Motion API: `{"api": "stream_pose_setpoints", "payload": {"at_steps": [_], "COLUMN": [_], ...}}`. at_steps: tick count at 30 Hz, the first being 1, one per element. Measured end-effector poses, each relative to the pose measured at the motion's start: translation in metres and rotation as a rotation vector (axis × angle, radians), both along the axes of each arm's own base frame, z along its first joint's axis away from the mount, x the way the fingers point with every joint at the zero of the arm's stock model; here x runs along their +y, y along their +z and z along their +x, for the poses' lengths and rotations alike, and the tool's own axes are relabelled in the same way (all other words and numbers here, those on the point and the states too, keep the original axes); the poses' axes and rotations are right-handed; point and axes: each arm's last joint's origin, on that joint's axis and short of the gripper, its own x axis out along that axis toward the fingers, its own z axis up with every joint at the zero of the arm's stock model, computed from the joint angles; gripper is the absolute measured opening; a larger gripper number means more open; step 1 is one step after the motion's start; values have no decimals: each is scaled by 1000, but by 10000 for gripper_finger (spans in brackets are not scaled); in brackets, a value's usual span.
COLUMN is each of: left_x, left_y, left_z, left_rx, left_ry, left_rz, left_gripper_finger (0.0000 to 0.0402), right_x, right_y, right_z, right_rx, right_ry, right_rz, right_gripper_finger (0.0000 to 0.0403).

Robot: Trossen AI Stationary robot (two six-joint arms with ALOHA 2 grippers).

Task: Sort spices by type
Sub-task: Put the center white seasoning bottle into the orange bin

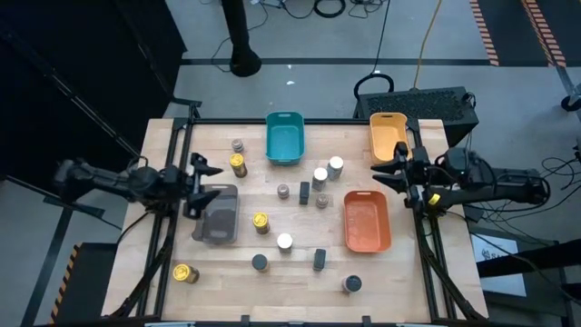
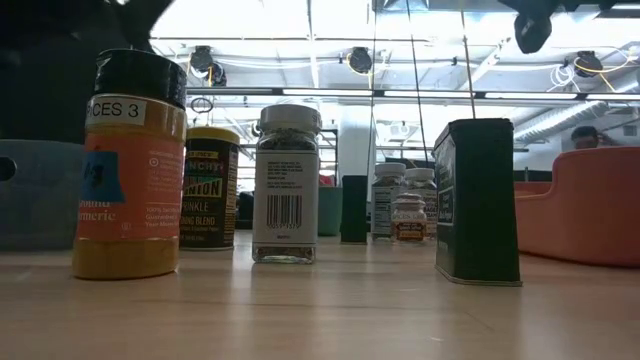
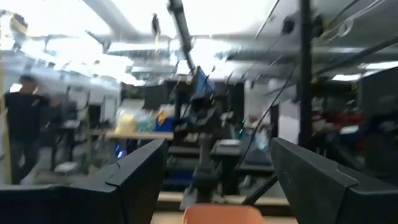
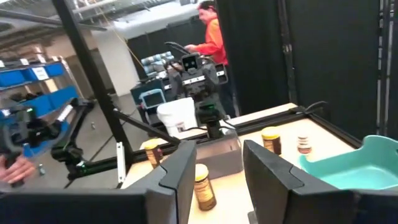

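Note:
A dozen small spice jars stand upright on the wooden table. The yellow-topped jars [image 1: 238,164] [image 1: 260,222] [image 1: 185,272], white-topped jars [image 1: 320,175] [image 1: 285,242], grey-brown-topped jars [image 1: 237,144] [image 1: 323,201] and slim black tins [image 1: 304,193] [image 1: 320,260] are scattered and mixed. In the low view a turmeric jar [image 2: 128,165] and a black tin [image 2: 478,203] stand nearest. My left gripper [image 1: 201,182] [image 3: 217,186] is open above the grey tray's far left corner. My right gripper [image 1: 392,173] [image 4: 217,180] is open between the yellow and orange trays. Neither touches anything.
Four trays sit on the table: teal [image 1: 284,138] far middle, yellow [image 1: 388,136] far right, orange [image 1: 367,221] right, grey [image 1: 216,214] left. A person in an orange top [image 4: 211,37] stands in the room beyond the table's left side. Bare wood shows along the near edge.

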Motion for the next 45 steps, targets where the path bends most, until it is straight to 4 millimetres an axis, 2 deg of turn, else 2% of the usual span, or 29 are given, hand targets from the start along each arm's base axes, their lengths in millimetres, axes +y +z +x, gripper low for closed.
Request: {"api": "stream_pose_setpoints", "payload": {"at_steps": [4,6,10,15,23,31,36,41,45], "left_x": [-3,-6,-11,-12,-10,-3,-3,-8,-14], "left_y": [-6,-9,-13,-10,-14,-18,-24,-7,10], "left_z": [15,20,24,23,27,29,31,43,62], "left_rx": [85,118,154,135,171,159,211,236,379], "left_ry": [-21,-101,-237,-281,-251,-25,-18,-39,0], "left_rz": [-4,-18,-56,-107,-269,-421,-500,-468,-356], "left_gripper_finger": [292,292,292,292,292,292,292,292,292], "right_x": [-2,-3,-3,-3,-3,-3,-3,-3,-3], "right_y": [4,2,-3,-7,-8,-8,-8,-8,-7], "right_z": [0,0,-1,-1,-1,-1,-1,2,15], "right_rx": [29,51,107,146,152,154,154,154,145], "right_ry": [-20,-24,-26,-25,-25,-24,-24,-20,6], "right_rz": [0,-4,-20,-5,-12,-52,-49,8,53], "right_gripper_finger": [116,116,116,116,116,116,116,116,116]}}
